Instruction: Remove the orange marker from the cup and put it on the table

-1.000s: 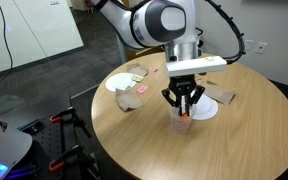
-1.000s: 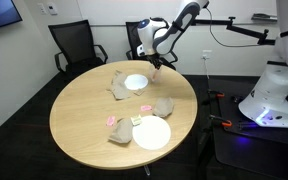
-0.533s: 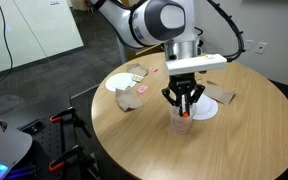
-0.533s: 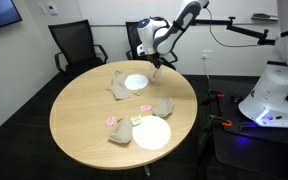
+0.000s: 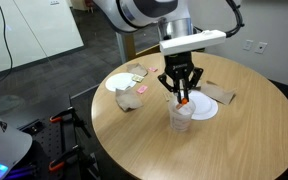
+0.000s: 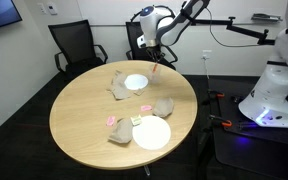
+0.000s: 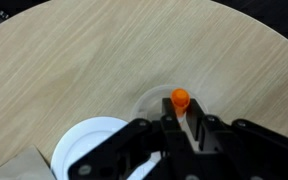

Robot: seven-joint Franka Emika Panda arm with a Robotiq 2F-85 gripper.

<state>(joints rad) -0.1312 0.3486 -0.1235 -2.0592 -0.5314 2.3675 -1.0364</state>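
My gripper [image 5: 180, 88] is shut on the orange marker [image 5: 183, 98] and holds it upright, its lower end still inside the clear cup [image 5: 181, 117] on the round wooden table [image 5: 234, 140]. In the wrist view the marker's orange end [image 7: 180, 98] shows between the black fingers [image 7: 199, 128], over the cup's rim [image 7: 150, 103]. In an exterior view the gripper [image 6: 156, 62] hangs at the table's far edge [image 6: 84, 110] with the marker [image 6: 156, 68] below it; the cup can be made out there.
Two white plates [image 5: 124, 83] [image 5: 202, 110] lie near the cup, with crumpled brown paper [image 5: 132, 99] [image 5: 222, 94] beside them. A plate [image 7: 89, 148] shows left of the gripper. Black chairs [image 6: 72, 45] stand behind the table.
My gripper has risen straight up with the orange marker, lifting it partly out of the cup. The cup has stayed in place.
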